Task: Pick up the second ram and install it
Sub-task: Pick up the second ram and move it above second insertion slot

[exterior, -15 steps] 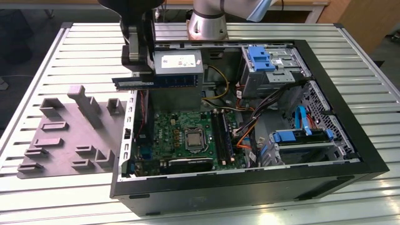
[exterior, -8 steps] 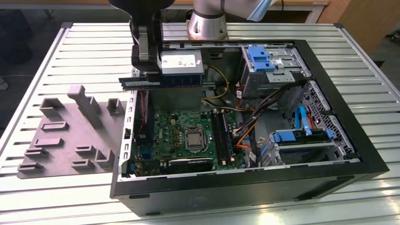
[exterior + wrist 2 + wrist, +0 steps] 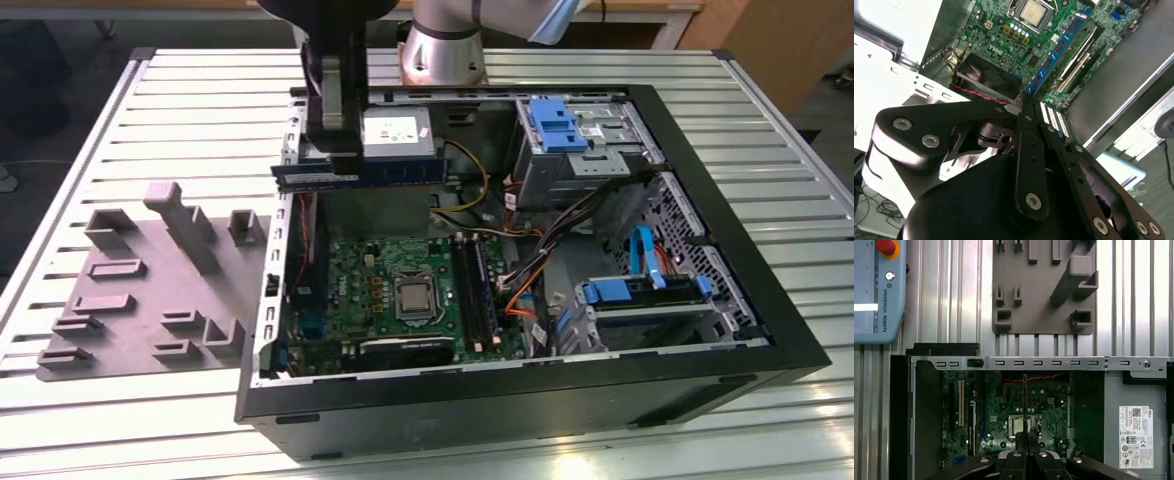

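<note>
The second ram (image 3: 360, 172), a long thin blue stick with dark chips, hangs level above the back left of the open computer case (image 3: 747, 300). My gripper (image 3: 339, 158) is shut on it near its left half. In the second wrist view the black fingers (image 3: 1029, 145) clamp the ram (image 3: 1064, 45), which reaches out over the green motherboard (image 3: 1004, 35). In the first wrist view the ram (image 3: 1024, 400) shows edge-on as a thin line above the motherboard (image 3: 1049, 405), rising from my gripper (image 3: 1026, 440). The long black slots (image 3: 475, 290) lie to the right of the processor socket (image 3: 412, 297).
A grey power-supply box (image 3: 398, 135) sits just behind the held stick. Blue drive brackets (image 3: 561, 125) and orange and black cables (image 3: 534, 270) crowd the case's right side. A grey holder plate (image 3: 147, 285) lies on the slatted table at the exterior view's left. A control pendant (image 3: 876, 290) rests on the table.
</note>
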`<state>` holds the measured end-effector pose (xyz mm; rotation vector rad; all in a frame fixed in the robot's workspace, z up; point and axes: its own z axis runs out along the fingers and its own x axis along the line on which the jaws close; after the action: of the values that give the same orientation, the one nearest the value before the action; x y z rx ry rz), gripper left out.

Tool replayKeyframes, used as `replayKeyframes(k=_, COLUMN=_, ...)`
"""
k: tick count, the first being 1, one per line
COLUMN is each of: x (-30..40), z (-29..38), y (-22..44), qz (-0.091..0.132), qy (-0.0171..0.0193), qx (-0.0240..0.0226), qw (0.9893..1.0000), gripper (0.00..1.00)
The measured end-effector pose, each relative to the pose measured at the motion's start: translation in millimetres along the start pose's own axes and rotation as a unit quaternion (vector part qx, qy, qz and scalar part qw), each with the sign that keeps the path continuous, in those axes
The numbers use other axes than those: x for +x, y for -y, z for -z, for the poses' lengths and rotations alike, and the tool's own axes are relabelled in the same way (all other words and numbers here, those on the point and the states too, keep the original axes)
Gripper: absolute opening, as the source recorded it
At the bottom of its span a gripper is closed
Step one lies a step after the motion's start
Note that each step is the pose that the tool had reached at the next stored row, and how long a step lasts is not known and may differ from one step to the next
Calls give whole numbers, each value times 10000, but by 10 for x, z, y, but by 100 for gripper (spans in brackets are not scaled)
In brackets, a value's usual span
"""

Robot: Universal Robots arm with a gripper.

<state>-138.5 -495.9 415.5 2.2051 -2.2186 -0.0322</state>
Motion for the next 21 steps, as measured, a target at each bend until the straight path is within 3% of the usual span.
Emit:
replayKeyframes(k=14, x=-1, z=-3, y=204, qz=0, qy=0, qx=0, qw=10000, gripper=11)
replayKeyframes(k=21, x=-1, z=-6, y=213, qz=0, qy=1, qx=1, qw=10000, gripper=11)
